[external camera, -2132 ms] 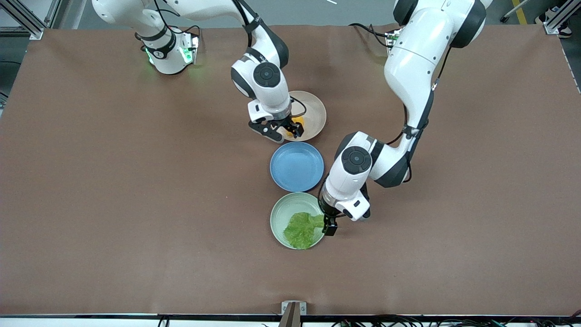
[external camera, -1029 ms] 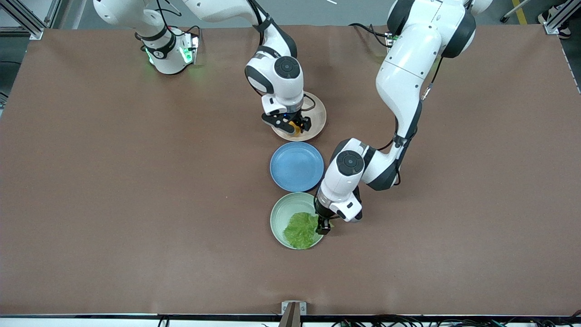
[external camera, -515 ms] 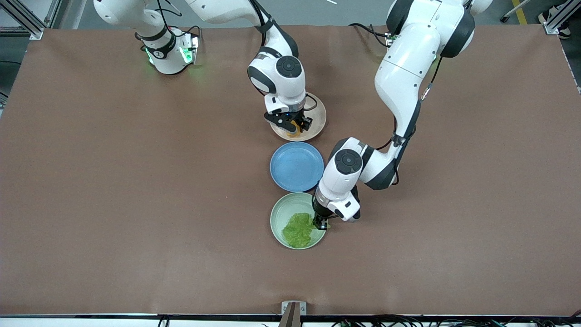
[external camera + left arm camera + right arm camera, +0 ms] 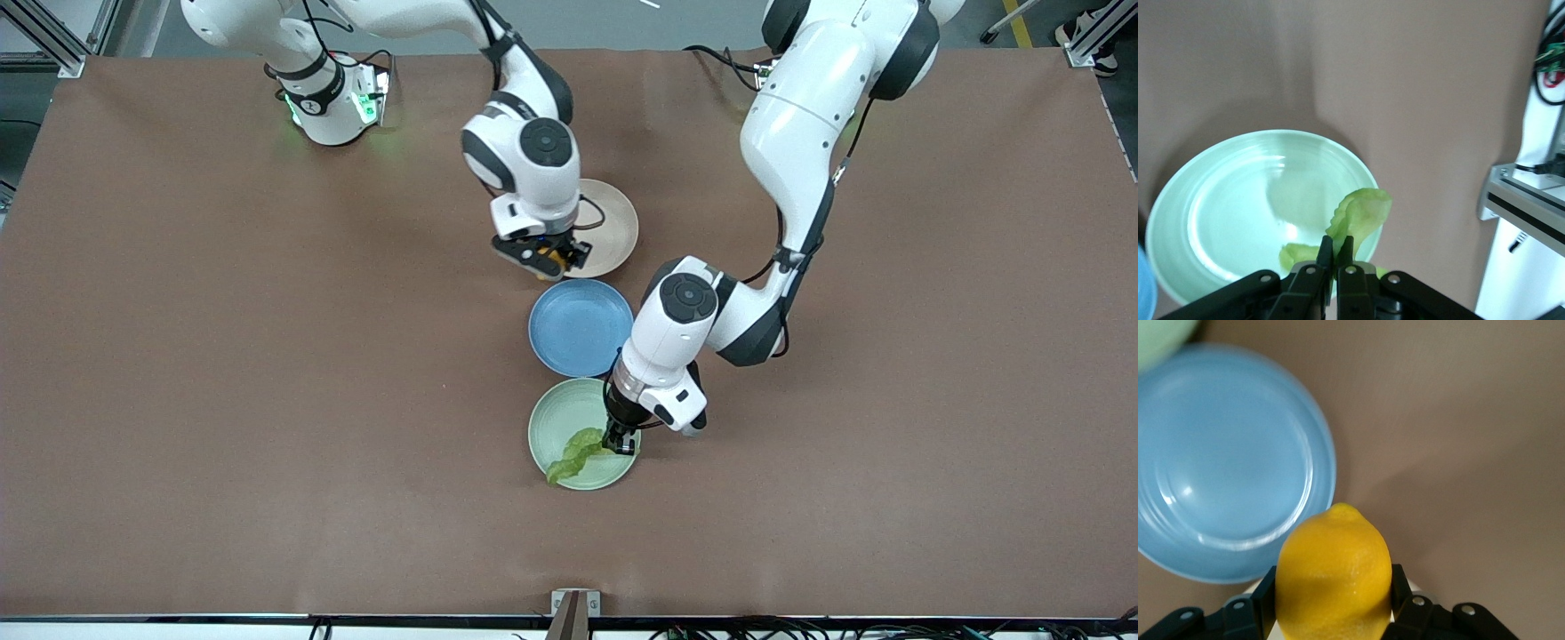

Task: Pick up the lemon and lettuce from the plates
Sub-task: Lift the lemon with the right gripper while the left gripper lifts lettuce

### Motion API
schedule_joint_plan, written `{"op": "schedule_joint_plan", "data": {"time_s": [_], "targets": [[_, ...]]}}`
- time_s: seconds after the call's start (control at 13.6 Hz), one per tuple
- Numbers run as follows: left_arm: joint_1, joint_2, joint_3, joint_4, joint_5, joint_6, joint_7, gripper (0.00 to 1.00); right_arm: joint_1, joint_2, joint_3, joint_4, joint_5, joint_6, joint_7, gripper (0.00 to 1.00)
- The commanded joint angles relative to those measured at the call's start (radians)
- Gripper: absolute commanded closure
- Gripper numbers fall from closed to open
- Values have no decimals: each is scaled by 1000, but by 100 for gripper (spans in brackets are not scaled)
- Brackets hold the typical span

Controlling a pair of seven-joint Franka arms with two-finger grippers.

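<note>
Over the lower rim of the round beige-cream plastic plate (image 4: 613,227), just above the middle of the front frame, the right end effector (image 4: 551,256) hangs in the air with its two fingers clamped on the small oval yellow lemon (image 4: 556,256). From the right wrist, the lemon (image 4: 1334,577) fills the lower centre of the frame, pinched between the dark fingers (image 4: 1265,595), with the round blue plastic plate (image 4: 1225,460) lying on the brown desk (image 4: 1458,420) underneath and a sliver of pale green plate at the upper left corner.

Lower in the front frame, the three plates form a line running toward the camera: beige-cream highest, the blue plate (image 4: 581,326) below it, and the round pale mint green plastic plate (image 4: 553,418) lowest, each close to its neighbour on the desk (image 4: 222,356).

The left end effector (image 4: 620,442) is over the mint plate's edge toward the left arm's end, its fingers pressed together on one edge of the crinkled bright green lettuce leaf (image 4: 574,453). The leaf droops from the grip, its tip reaching the plate's lower rim. In the left wrist frame the fingers (image 4: 1325,255) meet at bottom centre with the lettuce (image 4: 1358,215) folded upward between them, above the mint plate (image 4: 1218,200).
</note>
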Motion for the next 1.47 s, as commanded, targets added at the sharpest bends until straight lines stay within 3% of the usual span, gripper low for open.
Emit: {"op": "schedule_joint_plan", "data": {"time_s": [0.0,0.15,0.29,0.59,0.88,1.4], "targets": [[12,-90,-6,-35,-13,-143,71,99,-192,-138,19,-60,-3,-112,-322,100],[41,-153,-23,-58,-14,-287,167,99,-338,-161,17,-84,-3,-129,-579,100],[109,-234,-63,-143,-16,-402,293,99,-489,-155,17,-98,-3,-114,-833,100],[258,-385,-104,-393,-14,-433,505,99,-696,-100,19,-109,-3,-14,-1136,99],[353,-457,-104,-567,-16,-433,641,99,-762,4,22,-127,-1,139,-1217,99],[468,-451,-103,-647,-14,-413,868,99,-785,102,25,-163,78,256,-1363,99]]}}
